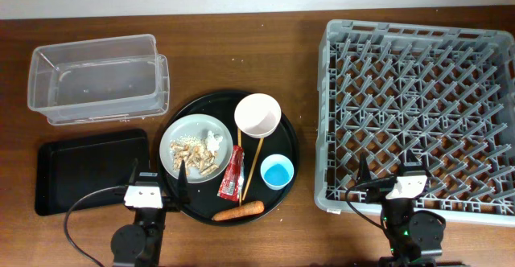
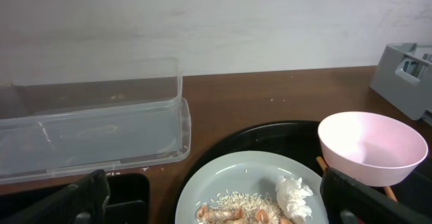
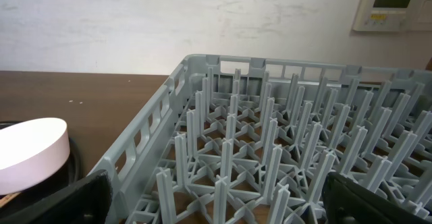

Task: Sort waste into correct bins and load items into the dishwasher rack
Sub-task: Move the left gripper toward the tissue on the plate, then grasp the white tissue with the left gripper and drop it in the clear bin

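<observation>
On the brown worktop [image 1: 241, 50], far left: a clear tub [image 1: 40, 78], with nothing visible inside. Just in front of it, a flat black tray [image 1: 88, 166], bare. At centre, a large round black tray [image 1: 197, 205] with nearly everything on it. On its left half, a pale plate [image 1: 181, 130] with beige food bits [image 1: 193, 150] and a crumpled white tissue [image 1: 214, 141] on it. Behind and right of the plate, a white-pink bowl [image 1: 257, 116], upright. Near the right rim, a small blue cup [image 1: 278, 171], upright too. Between plate and cup, a red sachet [image 1: 232, 173] and thin chopsticks [image 1: 251, 166] side by side, the far end of the chopsticks under the bowl. At the near rim, an orange carrot piece [image 1: 238, 211] lying flat.

To the right, apart from the round tray, the big grey rack [image 1: 326, 114] — pegs upright, nothing loaded in it.

Left jaws spread wide and empty, low at the near edge, one side over the flat black tray's right end, the other over the plate's near rim. Right jaws likewise wide and empty — above the rack's near wall, towards its left corner.
</observation>
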Controlling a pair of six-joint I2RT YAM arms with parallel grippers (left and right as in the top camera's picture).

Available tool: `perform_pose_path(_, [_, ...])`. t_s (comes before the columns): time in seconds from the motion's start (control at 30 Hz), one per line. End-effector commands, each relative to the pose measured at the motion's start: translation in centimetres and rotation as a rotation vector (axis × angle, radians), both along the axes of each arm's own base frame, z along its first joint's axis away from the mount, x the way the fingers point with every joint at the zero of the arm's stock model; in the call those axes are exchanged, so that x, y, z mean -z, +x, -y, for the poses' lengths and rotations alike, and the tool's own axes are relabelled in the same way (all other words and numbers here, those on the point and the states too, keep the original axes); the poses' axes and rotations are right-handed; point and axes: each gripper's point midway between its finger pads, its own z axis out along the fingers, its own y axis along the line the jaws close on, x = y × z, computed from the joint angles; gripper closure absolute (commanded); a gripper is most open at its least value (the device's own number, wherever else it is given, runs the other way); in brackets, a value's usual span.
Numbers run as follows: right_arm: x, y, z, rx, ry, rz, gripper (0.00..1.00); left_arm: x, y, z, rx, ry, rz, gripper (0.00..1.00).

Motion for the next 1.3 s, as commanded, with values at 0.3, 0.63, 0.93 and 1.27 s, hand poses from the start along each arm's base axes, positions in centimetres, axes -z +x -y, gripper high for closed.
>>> perform_pose_path(0.3, [0.3, 0.0, -0.4, -0.024, -0.003, -0.006, 0.02, 0.3, 0.0, 0.2, 0.012, 0.019, -0.004, 0.01])
perform_pose_path(0.63, [-2.6, -1.3, -0.1, -0.009, -0.005, -0.103, 0.02, -2.0, -0.2, 0.2, 0.007, -0.021, -0.068, 0.01])
perform_pose_path(0.93, [-4.8, -1.0, -0.1, -0.001, 0.023, -0.439, 0.02, -4.8, 2.6, 1.0, 0.030, 0.005, -0.376, 0.01])
perform_pose_path(1.27, [-4.3, -0.9, -1.2, -0.054, 0.046, -0.801, 0.02, -4.7, 3.2, 1.8, 0.061, 0.026, -0.824, 0.01])
